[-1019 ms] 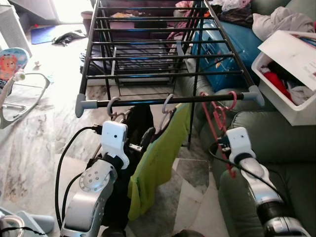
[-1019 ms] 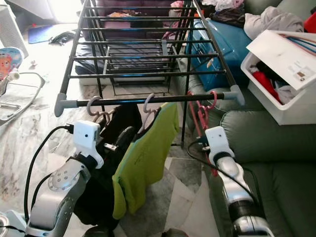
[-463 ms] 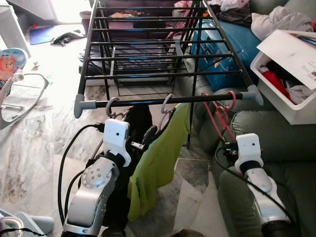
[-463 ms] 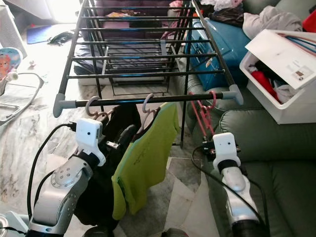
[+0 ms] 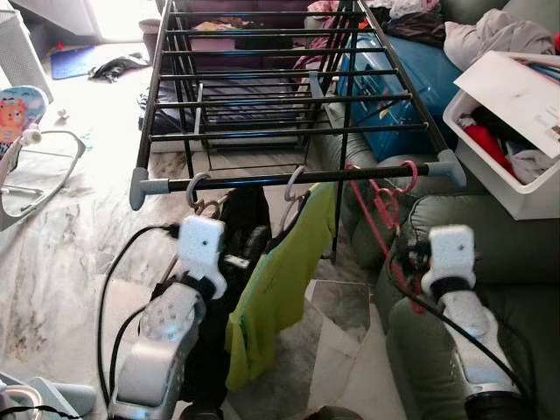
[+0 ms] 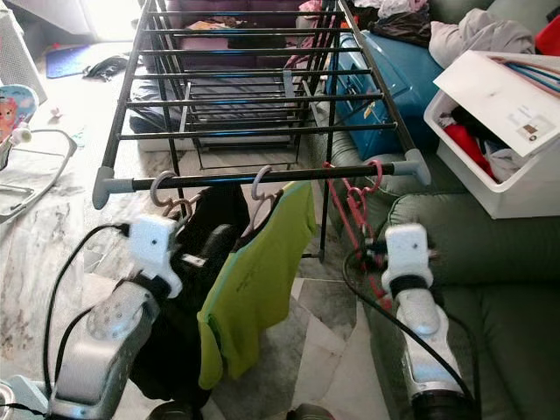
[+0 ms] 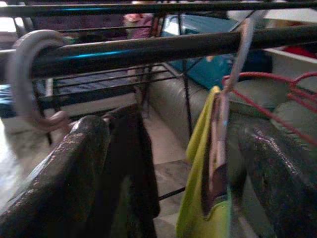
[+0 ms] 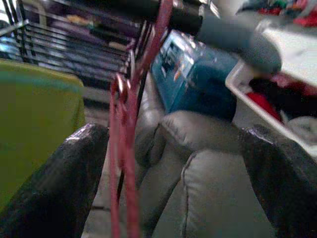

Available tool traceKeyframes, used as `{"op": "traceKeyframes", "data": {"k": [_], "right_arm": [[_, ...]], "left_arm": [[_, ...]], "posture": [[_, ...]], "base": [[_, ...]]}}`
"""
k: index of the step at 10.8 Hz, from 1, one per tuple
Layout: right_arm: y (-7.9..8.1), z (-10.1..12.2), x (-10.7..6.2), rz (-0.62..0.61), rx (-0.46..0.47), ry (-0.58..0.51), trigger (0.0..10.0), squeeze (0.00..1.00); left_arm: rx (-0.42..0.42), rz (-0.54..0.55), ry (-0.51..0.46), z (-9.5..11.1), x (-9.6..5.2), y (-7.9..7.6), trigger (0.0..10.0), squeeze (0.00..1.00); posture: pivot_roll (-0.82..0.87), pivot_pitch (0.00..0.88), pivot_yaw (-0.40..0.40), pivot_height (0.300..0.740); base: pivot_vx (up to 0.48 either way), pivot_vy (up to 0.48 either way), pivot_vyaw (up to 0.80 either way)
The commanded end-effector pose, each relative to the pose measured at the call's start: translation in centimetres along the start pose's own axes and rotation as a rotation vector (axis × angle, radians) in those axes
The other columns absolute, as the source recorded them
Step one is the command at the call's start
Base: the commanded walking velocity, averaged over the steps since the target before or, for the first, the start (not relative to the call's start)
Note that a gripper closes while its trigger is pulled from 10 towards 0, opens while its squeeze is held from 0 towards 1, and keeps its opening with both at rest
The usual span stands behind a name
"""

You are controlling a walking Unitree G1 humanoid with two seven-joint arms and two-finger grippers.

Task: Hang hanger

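hanging on rail [image 5: 289, 178], red hanger [image 5: 382, 210] looks light, stiff, thin; grip lower wire. right tool [image 8: 168, 173] wide, empty; left tool [image 7: 173, 163] wide.

glossy metal rail [image 5: 289, 178], cloth shirt [image 5: 280, 280]

— What's at two o'clock?
— A white storage bin [image 5: 516, 188] with clothes inside, resting on the green sofa [image 5: 490, 241].
— And at twelve?
— A black drying rack, just beside the sofa.
— Toward nine o'clock?
— A baby bouncer [image 5: 26, 149] on the marble floor [image 5: 79, 236], with a blue mat [image 5: 74, 59] farther back.
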State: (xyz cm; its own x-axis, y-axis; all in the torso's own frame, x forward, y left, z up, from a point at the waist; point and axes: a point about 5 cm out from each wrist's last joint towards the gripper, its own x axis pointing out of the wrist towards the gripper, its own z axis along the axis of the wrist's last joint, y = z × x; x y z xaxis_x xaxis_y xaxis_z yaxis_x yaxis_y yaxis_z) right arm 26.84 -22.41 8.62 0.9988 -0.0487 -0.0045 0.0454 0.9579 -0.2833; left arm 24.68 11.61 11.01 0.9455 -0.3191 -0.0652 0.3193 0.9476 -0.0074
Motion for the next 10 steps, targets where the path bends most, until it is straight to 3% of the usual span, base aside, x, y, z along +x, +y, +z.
{"op": "traceKeyframes", "data": {"k": [1, 5, 7, 9, 10], "right_arm": [[0.3, 0.8, -0.1, 0.006, 0.005, -0.034, 10.0, 1.00], [2.2, 1.9, -1.7, 0.059, 0.041, -0.092, 10.0, 1.00], [2.8, 2.0, -1.3, 0.082, 0.046, -0.086, 10.0, 1.00], [2.3, 2.2, -0.7, 0.071, 0.047, -0.090, 10.0, 1.00], [2.1, 2.1, -0.6, 0.064, 0.047, -0.084, 10.0, 0.86]], "left_arm": [[0.022, 0.046, 0.014, -0.1, -0.4, 0.6, 10.0, 0.00], [0.075, 0.114, 0.032, -0.8, -1.8, 1.5, 10.0, 0.00], [0.091, 0.108, 0.011, -0.4, -1.3, 1.3, 10.0, 0.00], [0.090, 0.095, 0.007, -0.2, -1.1, 1.2, 10.0, 0.00], [0.090, 0.094, 0.005, -0.2, -1.1, 1.2, 10.0, 0.00]], "posture": [[-0.04, 0.000, -0.014, 0.740], [-0.02, 0.000, -0.016, 0.740], [-0.01, 0.000, -0.017, 0.740], [-0.01, 0.000, -0.016, 0.740], [-0.01, 0.000, -0.016, 0.740]], "base": [[0.000, 0.000, 0.00], [0.000, 0.000, 0.00], [0.000, 0.000, 0.00], [0.000, 0.000, 0.00], [0.000, 0.000, 0.00]]}}
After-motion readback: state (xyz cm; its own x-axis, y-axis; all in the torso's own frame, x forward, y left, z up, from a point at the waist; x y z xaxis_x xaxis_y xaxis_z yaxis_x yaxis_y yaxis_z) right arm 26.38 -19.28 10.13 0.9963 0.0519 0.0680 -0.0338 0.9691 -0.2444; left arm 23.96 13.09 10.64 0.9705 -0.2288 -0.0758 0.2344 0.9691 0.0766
